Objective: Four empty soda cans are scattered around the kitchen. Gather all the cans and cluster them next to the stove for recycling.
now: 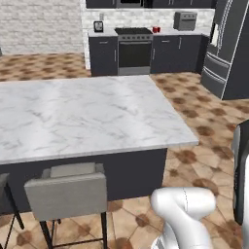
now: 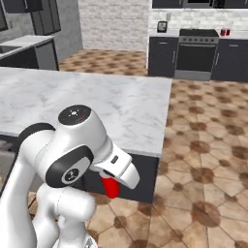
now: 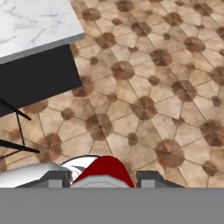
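Tool (image 3: pixel 103 179) closed on 1 soda can (image 3: pixel 103 169), held low over the tiled floor (image 3: pixel 166 87) beside the island desk (image 2: pixel 121 104). Step in hand, as judged: carry it to the stove (image 1: pixel 133 51) on the far wall. Keep the grip firm and the can clear of the desk corner while driving (the arm is tucked, good). Can: small red cylinder. 2 more red cans (image 1: pixel 156 29) already stand on the desk just right of the stove.
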You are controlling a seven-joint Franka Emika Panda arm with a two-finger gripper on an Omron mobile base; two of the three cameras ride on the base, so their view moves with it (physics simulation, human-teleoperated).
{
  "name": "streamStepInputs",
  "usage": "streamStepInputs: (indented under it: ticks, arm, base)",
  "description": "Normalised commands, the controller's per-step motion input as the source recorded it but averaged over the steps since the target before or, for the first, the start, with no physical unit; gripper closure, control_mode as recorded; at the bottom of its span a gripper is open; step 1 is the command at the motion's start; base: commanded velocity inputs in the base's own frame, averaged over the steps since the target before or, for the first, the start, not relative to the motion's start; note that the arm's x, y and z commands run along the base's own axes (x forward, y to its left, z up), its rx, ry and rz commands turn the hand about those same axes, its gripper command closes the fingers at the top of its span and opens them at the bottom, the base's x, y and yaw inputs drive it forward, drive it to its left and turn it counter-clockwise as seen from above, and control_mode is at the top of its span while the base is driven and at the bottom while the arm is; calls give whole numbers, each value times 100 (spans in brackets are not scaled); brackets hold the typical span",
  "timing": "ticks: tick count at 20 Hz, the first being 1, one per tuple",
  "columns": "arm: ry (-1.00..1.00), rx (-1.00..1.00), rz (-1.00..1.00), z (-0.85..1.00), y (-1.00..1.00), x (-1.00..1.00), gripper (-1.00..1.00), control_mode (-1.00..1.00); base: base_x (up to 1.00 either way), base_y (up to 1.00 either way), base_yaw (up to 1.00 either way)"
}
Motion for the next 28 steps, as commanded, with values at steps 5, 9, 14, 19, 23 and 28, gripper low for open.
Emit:
streamStepInputs:
  ticks: [5, 9, 14, 19, 23, 28]
  arm:
    - [0, 0, 0, 0, 0, 0, 100, 100]
    - [0, 0, 0, 0, 0, 0, 100, 100]
    - [0, 0, 0, 0, 0, 0, 100, 100]
    - [0, 0, 0, 0, 0, 0, 100, 100]
    - [0, 0, 0, 0, 0, 0, 100, 100]
    - [0, 0, 0, 0, 0, 0, 100, 100]
  base:
    - [13, -92, 3]
    - [32, -78, 5]
    - [57, -49, 8]
    - [95, -19, 8]
    - [87, -50, 6]
    - [63, -91, 2]
